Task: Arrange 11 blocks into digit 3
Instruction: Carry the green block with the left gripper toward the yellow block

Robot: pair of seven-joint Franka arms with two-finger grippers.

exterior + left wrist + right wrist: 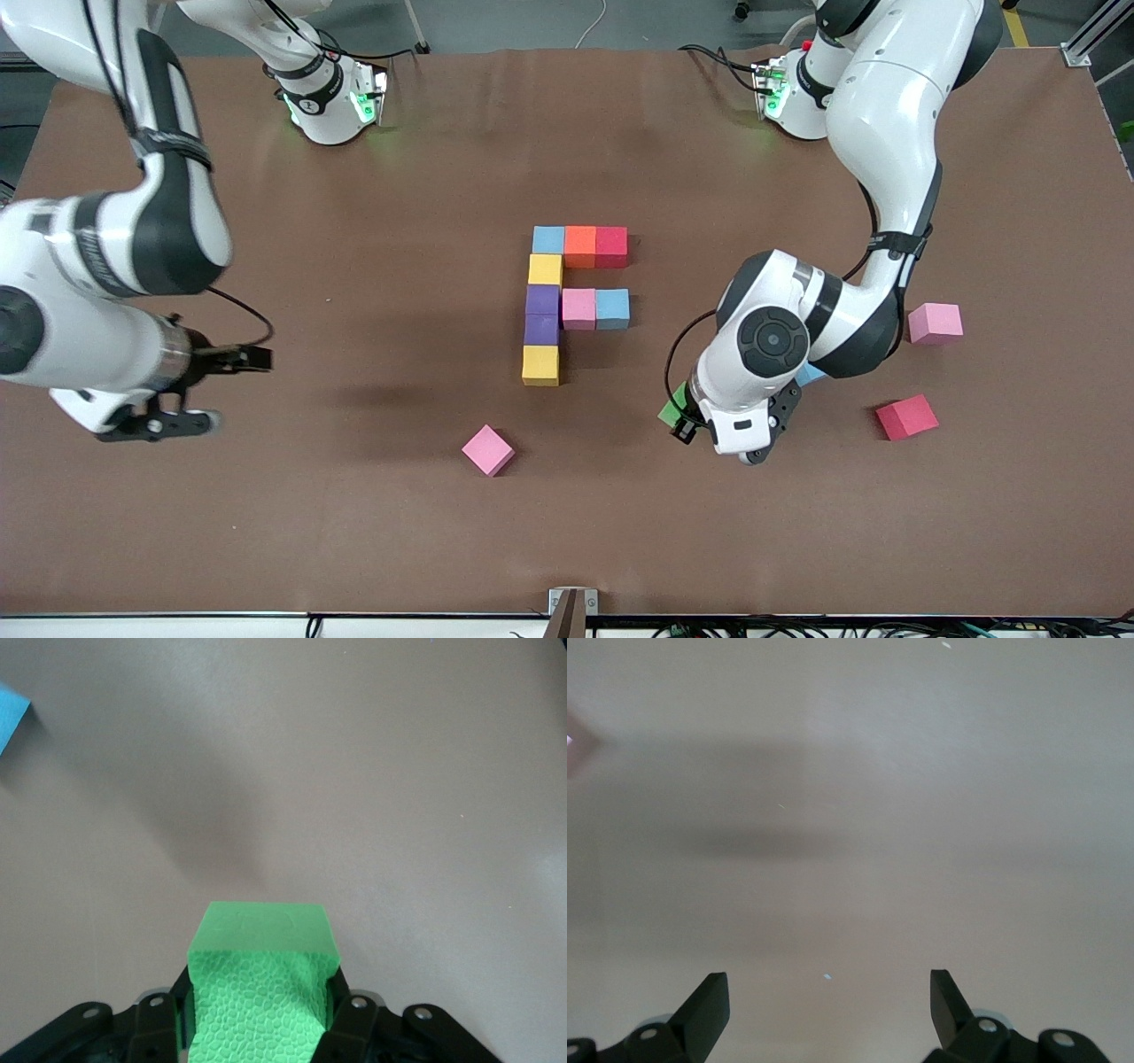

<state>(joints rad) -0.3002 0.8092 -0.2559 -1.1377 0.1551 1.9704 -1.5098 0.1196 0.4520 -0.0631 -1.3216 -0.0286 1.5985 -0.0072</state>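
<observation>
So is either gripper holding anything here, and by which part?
The left gripper is shut on the green block, its fingers pressing two opposite side faces. The right gripper is open and holds nothing, moving over bare table.

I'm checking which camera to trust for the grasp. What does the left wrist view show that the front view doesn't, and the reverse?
Only the left wrist view shows the left pincer shut on the green block, fingers pressed against its sides, above bare table.

Only the front view shows the partial digit 3, the loose pink blocks and red block, and the right pincer open, moving.

Both show the green block and a blue block near it.
</observation>
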